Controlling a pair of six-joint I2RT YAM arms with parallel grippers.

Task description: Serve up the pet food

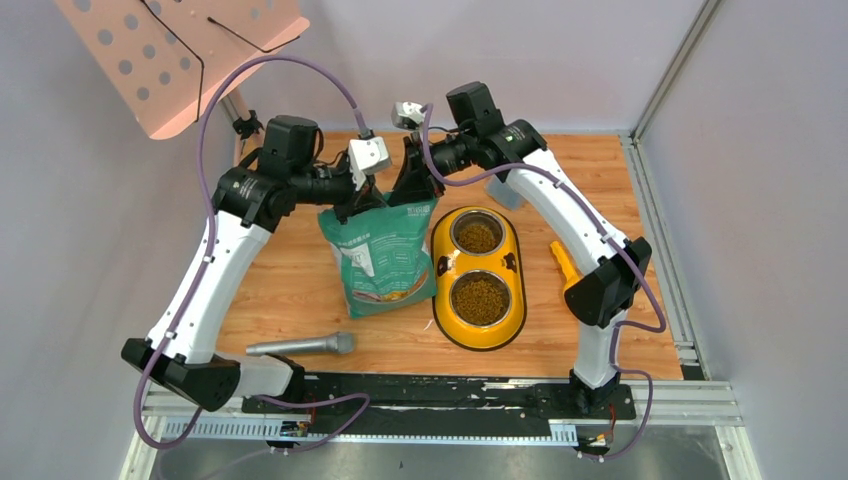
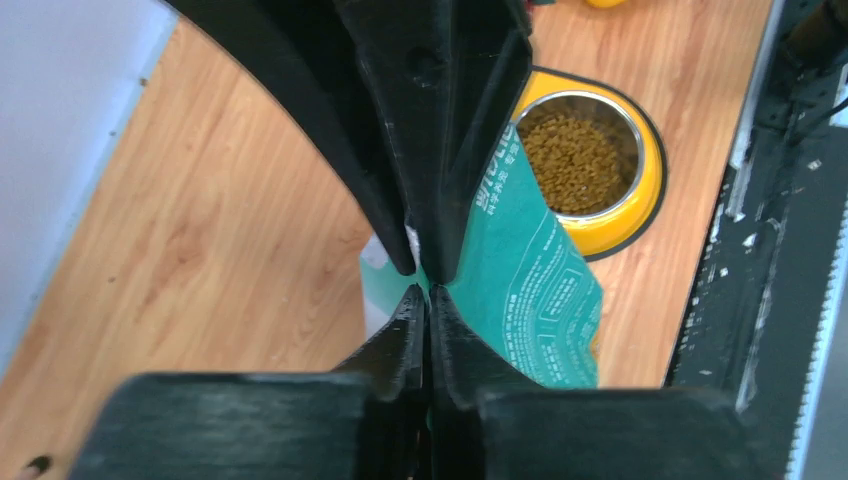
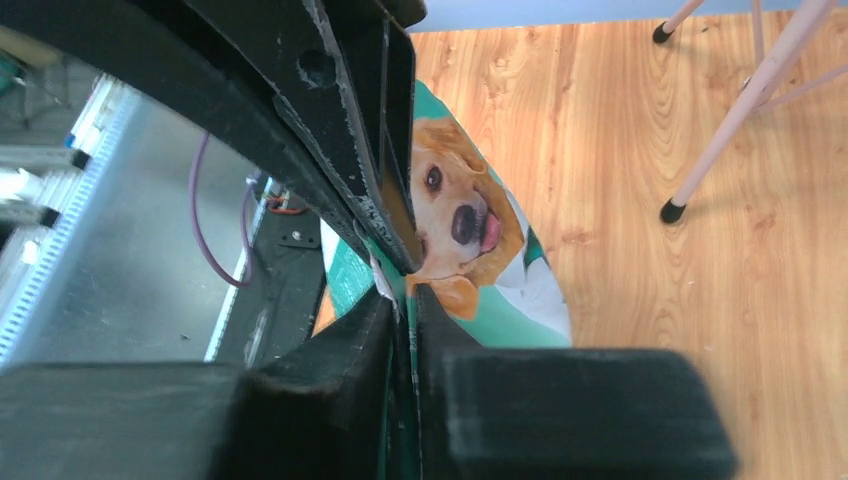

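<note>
Brown kibble fills both steel bowls [image 1: 478,237] [image 1: 479,298] of the yellow double feeder [image 1: 440,262]; one filled bowl shows in the left wrist view [image 2: 578,160]. The green printed bag [image 1: 380,255] stands left of the feeder. My left gripper [image 1: 352,205] and right gripper [image 1: 412,190] are both shut on the bag's top edge, close together. In the left wrist view my left gripper [image 2: 428,290] pinches the bag [image 2: 530,290]. In the right wrist view my right gripper [image 3: 400,295] pinches the bag's dog-printed side [image 3: 470,260]. The yellow scoop [image 1: 563,262] lies right of the feeder, partly behind my right arm.
A grey rod [image 1: 300,345] lies on the wooden table near the front left. A pink perforated board [image 1: 180,50] on a stand hangs over the back left; its legs [image 3: 700,150] show in the right wrist view. A greyish container [image 1: 505,190] sits behind the right arm.
</note>
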